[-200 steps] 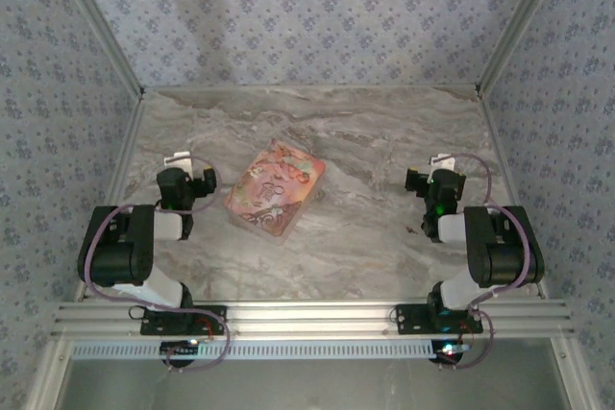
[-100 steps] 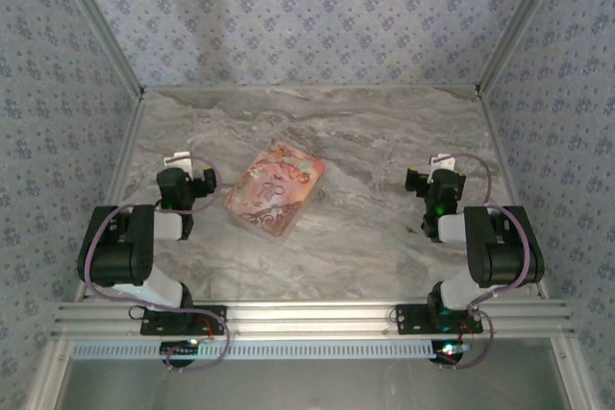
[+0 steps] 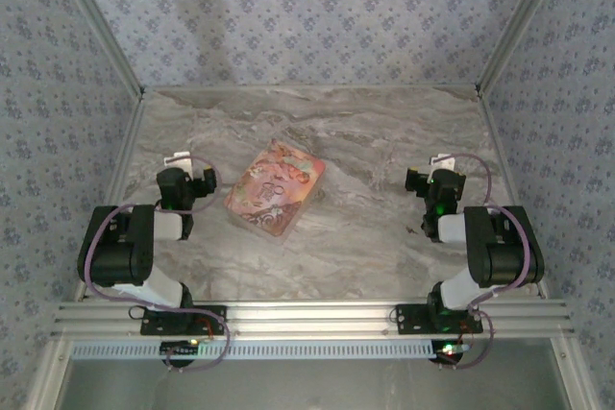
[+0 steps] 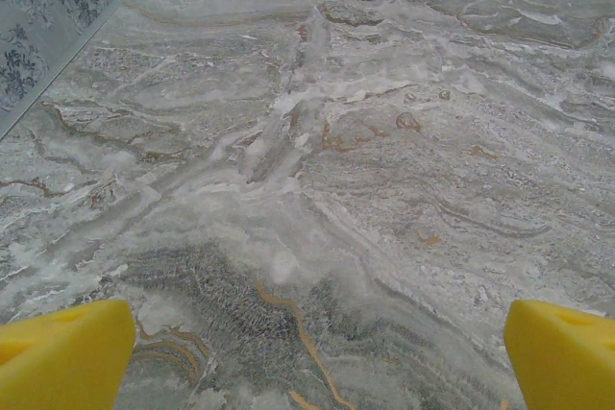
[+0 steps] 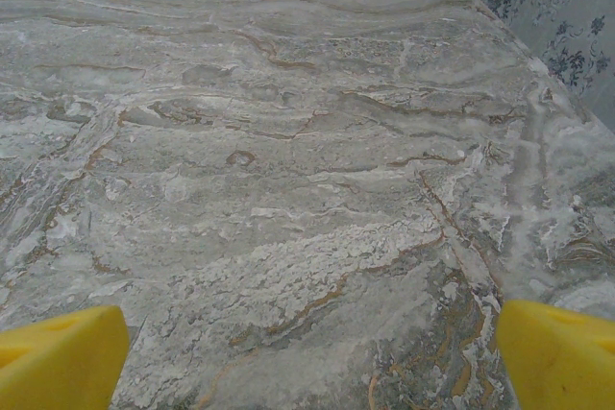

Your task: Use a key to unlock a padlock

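No padlock and no key can be made out; both are out of view or hidden. My left gripper (image 3: 179,164) rests low over the left side of the marble table (image 3: 365,132), and my right gripper (image 3: 440,166) rests low over the right side. In the left wrist view the left gripper (image 4: 317,357) stands open, its yellow fingertips (image 4: 62,352) far apart over bare marble. The right gripper (image 5: 312,357) is open too, yellow fingertips (image 5: 562,357) wide apart with nothing between them.
A flat pink and orange patterned packet (image 3: 275,188) lies tilted on the table between the arms, nearer the left one. Patterned walls (image 3: 307,16) close in the back and both sides. An aluminium rail (image 3: 307,319) carries the arm bases at the near edge.
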### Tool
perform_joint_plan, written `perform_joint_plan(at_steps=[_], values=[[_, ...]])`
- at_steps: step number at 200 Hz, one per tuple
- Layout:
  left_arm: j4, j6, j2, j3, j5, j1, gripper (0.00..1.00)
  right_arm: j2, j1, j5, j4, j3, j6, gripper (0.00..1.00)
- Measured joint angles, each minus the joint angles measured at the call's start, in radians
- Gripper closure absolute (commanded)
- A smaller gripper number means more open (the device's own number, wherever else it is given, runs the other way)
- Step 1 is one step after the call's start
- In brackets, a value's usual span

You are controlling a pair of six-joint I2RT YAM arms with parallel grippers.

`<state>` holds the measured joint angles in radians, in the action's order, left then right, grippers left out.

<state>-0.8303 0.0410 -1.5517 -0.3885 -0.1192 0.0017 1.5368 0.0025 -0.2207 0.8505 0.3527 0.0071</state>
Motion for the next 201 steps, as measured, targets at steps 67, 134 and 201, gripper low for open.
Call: perform_joint_plan(at_steps=[67, 134, 201], values=[[0.013, 0.0, 0.007, 0.0, 0.0, 0.0, 0.02, -0.002, 0.0, 0.0, -0.002, 0.0, 0.0, 0.0], [0.397, 0.156, 0.318, -0.153, 0.0, 0.024, 0.02, -0.342, 0.011, 0.006, -0.312, 0.106, 0.064, 0.0], [0.768, 0.411, 0.356, -0.306, 0.37, 0.013, 0.15, -0.529, -0.09, 0.324, -0.859, 0.338, 0.504, 0.02]])
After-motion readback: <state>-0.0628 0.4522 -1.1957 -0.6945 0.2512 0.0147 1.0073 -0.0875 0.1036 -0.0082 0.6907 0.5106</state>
